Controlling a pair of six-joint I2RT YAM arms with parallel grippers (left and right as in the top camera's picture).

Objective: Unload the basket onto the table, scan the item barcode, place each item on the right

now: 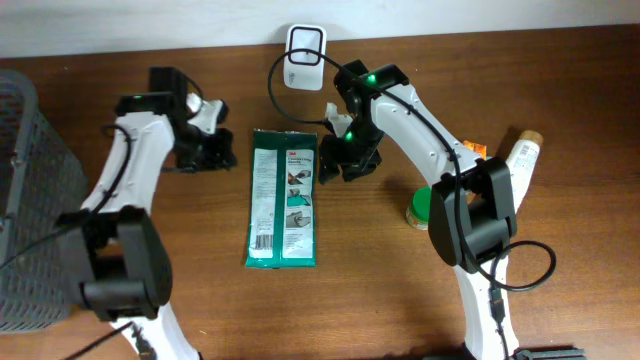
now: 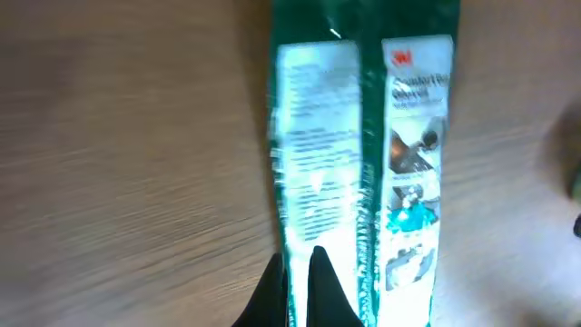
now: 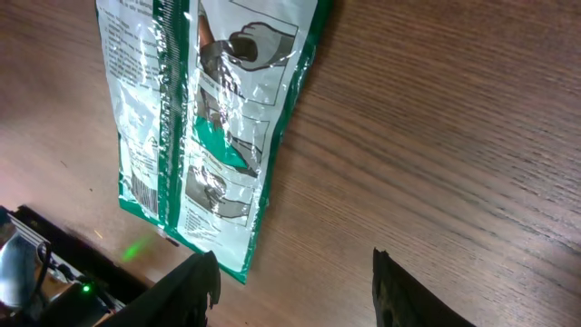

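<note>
Lying flat in the middle of the wooden desk (image 1: 380, 300) is the green packet (image 1: 283, 198), printed side up, with two white panels running down its length. Its barcode (image 1: 262, 240) sits on the left-hand panel, near the end farther from the scanner (image 1: 303, 52). The scanner is a small white unit, standing at the back edge of the desk just beyond the packet's other end and apart from it.

The left tool (image 1: 225, 155) hangs just beside the packet's upper left corner, its fingers (image 2: 318, 286) pressed together. The left wrist view is blurred. It shows those dark fingertips over the left long edge of the packet. Whether they pinch the film or only sit above it, I cannot tell.

The right tool (image 1: 328, 165) is on the packet's opposite side, near the upper right corner. Its fingers (image 3: 195, 286) stand well apart with only bare wood between them, so it has hold of nothing. In the right wrist view a corner of the packet lies just beside one finger.

At the left end of the desk stands a grey mesh basket (image 1: 25, 200). To the right, by the right arm, are a small green round container (image 1: 418, 208) and a white bottle with a tan cap (image 1: 522, 158), both well apart from the packet.
</note>
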